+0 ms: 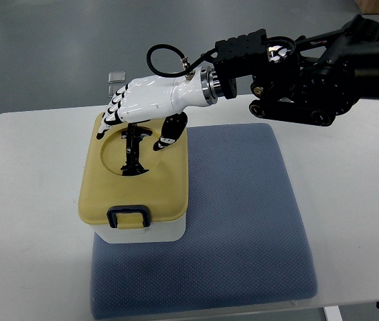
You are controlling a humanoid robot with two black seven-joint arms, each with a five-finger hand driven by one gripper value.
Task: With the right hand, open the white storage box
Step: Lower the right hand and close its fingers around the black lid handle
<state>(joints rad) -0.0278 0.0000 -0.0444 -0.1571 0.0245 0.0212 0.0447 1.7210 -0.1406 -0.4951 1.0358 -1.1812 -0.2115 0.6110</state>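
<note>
The white storage box (136, 231), capped by a tan lid (166, 184) with a dark blue front latch (128, 217), sits on the left part of a blue mat (243, 221) on the white worktop (29, 200). The right hand (146, 100) hovers over the lid's rear, fingers loosely curled, gripping nothing, by the black handle (133, 150).

Storage box (136, 227) sits on left part of mat (243, 221); mat on table (350, 174). Right robot hand (142, 100) over box's far lid edge.
</note>
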